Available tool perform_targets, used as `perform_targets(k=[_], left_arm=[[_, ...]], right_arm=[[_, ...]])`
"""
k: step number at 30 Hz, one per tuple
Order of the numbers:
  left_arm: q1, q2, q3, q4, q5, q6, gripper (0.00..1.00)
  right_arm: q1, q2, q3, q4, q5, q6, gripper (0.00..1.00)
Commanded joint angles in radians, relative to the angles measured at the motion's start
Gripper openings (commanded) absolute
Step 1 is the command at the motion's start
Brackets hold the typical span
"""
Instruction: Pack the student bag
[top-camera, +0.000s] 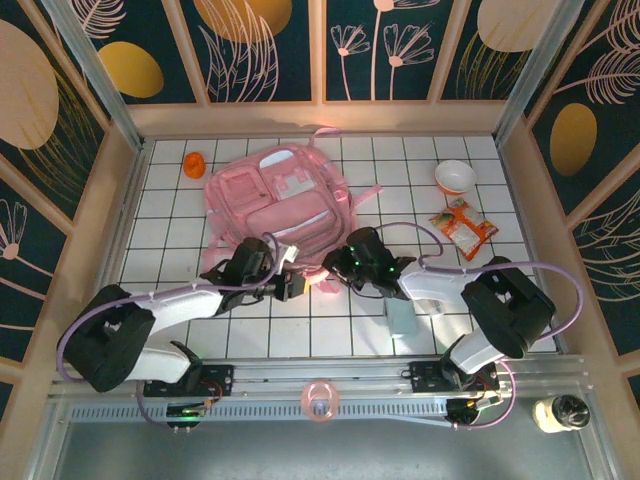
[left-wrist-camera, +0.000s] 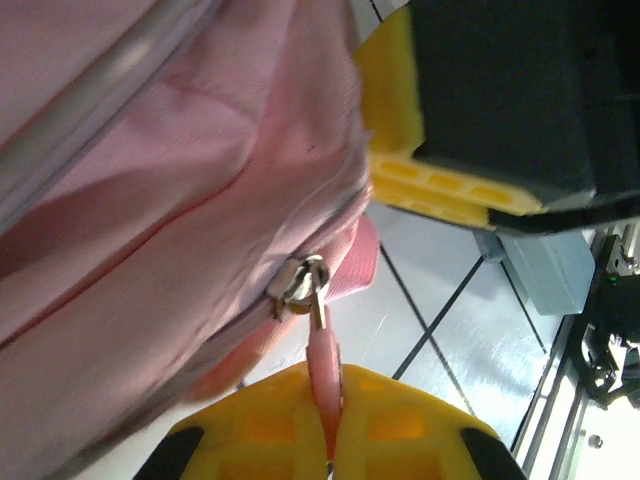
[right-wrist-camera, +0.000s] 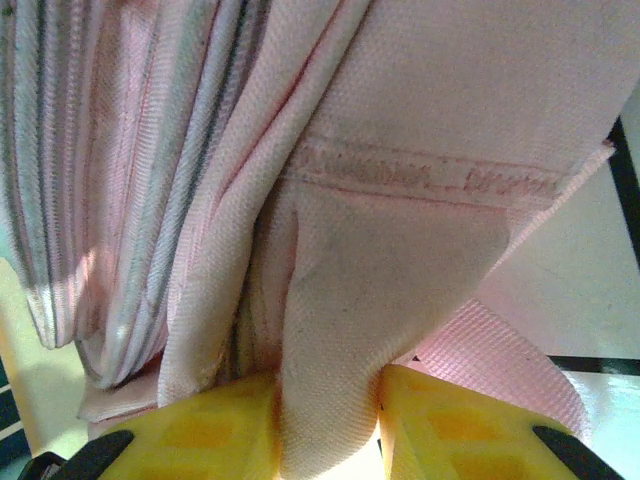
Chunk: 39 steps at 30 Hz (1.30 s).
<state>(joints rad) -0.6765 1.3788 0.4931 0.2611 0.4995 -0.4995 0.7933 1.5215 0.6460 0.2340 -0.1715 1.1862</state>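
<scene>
The student bag (top-camera: 275, 195), a pale pink fabric backpack, lies flat on the white tiled table (top-camera: 180, 250), its lower edge toward the arms. My left gripper (top-camera: 290, 285) is at that lower edge. In the left wrist view this gripper (left-wrist-camera: 332, 440) is shut on the pink zipper pull (left-wrist-camera: 325, 370), which hangs from a metal slider (left-wrist-camera: 300, 285). My right gripper (top-camera: 330, 275) faces it from the right. Its yellow fingers (left-wrist-camera: 440, 185) show close by. In the right wrist view the right gripper (right-wrist-camera: 328, 430) pinches a fold of the bag's fabric (right-wrist-camera: 400, 250), beside a pink webbing strap (right-wrist-camera: 500, 350).
An orange object (top-camera: 195, 164) lies at the back left. A white bowl (top-camera: 455, 177) and a snack packet (top-camera: 463, 228) sit at the right. A pale grey box (top-camera: 402, 318) lies under the right arm. A pink ring (top-camera: 320, 402) rests on the front rail.
</scene>
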Motion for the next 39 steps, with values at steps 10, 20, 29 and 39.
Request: perform_targets(k=[10,20,29,39], left_arm=[[-0.037,-0.050,0.117,-0.045,-0.155,0.118,0.57],[-0.037,-0.432,0.035,-0.313,-0.439,0.825,0.74],[-0.035,-0.307,-0.001,-0.246,-0.540,1.028,0.80],[0.046,-0.174,-0.019,-0.070,-0.530,0.900,0.55]], right_arm=[[-0.006,-0.126,0.027,-0.065,0.003,-0.150,0.40],[-0.025,-0.287,0.054,-0.297,0.017,-0.445,0.46],[0.003,-0.269,0.060,-0.248,-0.048,-0.595,0.50],[0.012,-0.216,0.062,-0.180,-0.145,-0.672,0.50]])
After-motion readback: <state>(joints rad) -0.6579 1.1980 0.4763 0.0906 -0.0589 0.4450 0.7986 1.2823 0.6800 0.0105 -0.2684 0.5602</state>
